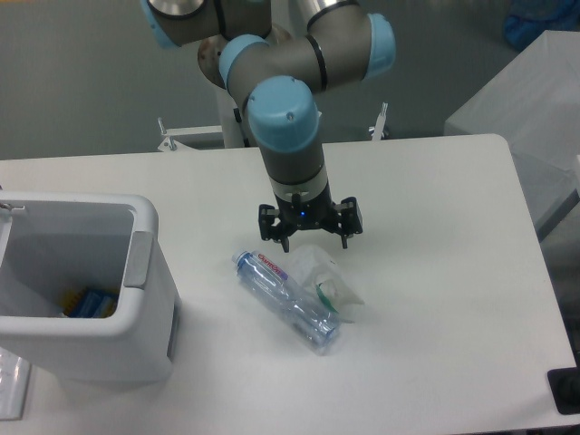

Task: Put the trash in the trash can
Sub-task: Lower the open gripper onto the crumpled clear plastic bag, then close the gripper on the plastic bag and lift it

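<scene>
A clear plastic bottle with a blue cap and red-white label lies on its side on the white table. Against its right side rests a crumpled clear wrapper with a green mark. My gripper hangs open well above the wrapper's far edge, fingers spread, nothing between them. The white boxy trash can stands at the left edge, with a grey tab on its right side and a blue-yellow item inside.
The table's front edge runs below the bottle. A black object sits at the front right corner. A plastic-covered surface stands beyond the table on the right.
</scene>
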Controlling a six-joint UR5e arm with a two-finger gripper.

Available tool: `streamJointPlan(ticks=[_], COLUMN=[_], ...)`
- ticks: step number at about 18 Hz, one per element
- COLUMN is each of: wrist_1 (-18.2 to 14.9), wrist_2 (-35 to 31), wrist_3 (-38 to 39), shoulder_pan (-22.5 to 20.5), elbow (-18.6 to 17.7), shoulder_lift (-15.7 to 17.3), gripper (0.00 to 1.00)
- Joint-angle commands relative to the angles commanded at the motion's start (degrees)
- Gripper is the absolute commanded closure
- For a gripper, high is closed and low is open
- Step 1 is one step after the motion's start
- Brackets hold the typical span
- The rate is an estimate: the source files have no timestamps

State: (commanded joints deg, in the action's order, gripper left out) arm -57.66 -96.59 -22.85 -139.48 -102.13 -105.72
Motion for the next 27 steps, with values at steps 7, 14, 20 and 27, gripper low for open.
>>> streamJointPlan(ticks=[7,14,20,27], wrist_1=[4.2,4.6,4.7,4.3], wrist_2=[-0.4,-2.7,-2.5,-2.0], wrist_3=[1.8,0.7,0.8,0.7], shoulder_pan=[-0.1,-0.2,-0.2,-1.1], elbow=[0.5,0.4,0.5,0.3], shoulder_lift=[-5.4,-7.4,-7.4,-6.0], gripper=[0.00,0.36,0.79,0.99])
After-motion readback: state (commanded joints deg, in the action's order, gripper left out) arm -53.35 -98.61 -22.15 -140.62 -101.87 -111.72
